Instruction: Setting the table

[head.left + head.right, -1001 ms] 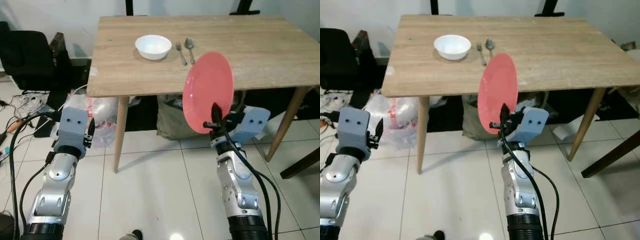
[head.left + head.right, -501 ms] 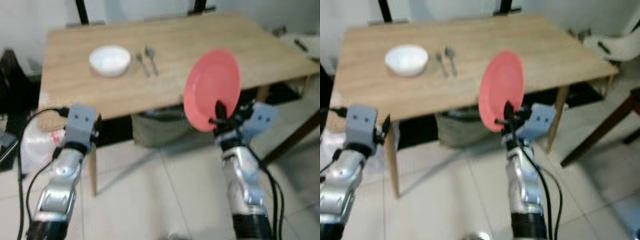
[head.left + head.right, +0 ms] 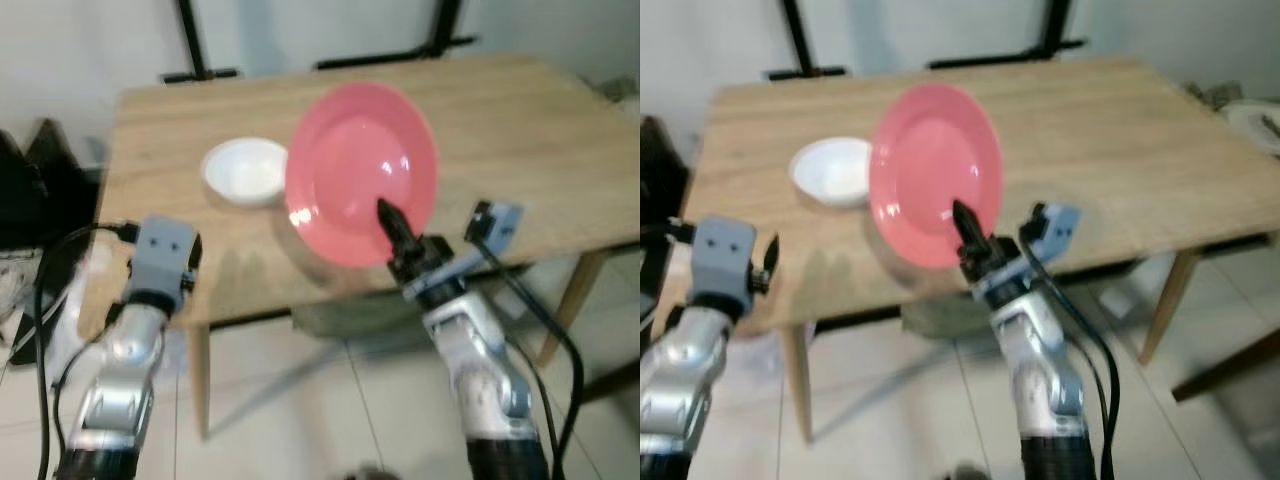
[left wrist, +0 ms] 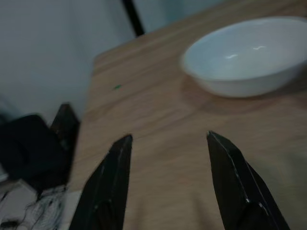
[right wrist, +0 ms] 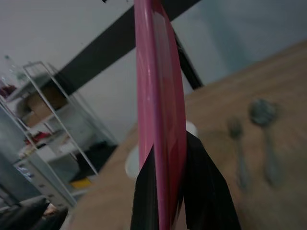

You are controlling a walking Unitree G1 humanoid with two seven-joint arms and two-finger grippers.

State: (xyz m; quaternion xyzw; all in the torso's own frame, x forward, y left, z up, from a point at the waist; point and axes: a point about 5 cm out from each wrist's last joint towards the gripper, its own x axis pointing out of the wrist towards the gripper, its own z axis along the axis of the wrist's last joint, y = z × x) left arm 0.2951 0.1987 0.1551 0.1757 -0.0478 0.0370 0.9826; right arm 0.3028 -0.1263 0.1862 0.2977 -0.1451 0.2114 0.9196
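R gripper point(image 3: 392, 222) clamped on pink plate point(image 3: 358, 172) at near rim, plate upright, now over near edge of table point(image 3: 520, 130) vs in front of it 1 s ago. Cam moved closer too. Bowl point(image 3: 245, 170) left of plate; fork/spoon prob hidden behind it. L gripper point(image 4: 168, 143) open, empty, near bowl. Next: lay plate flat.

My right gripper point(image 3: 384, 213) is clamped on the pink plate point(image 3: 358, 172), held upright over the table's point(image 3: 520, 130) near edge and blocking my view of the middle. At ten o'clock from it sits the white bowl point(image 3: 245, 170); the fork point(image 5: 237, 143) and spoon point(image 5: 265, 129) lie behind the plate. From one to three o'clock the wood lies bare.
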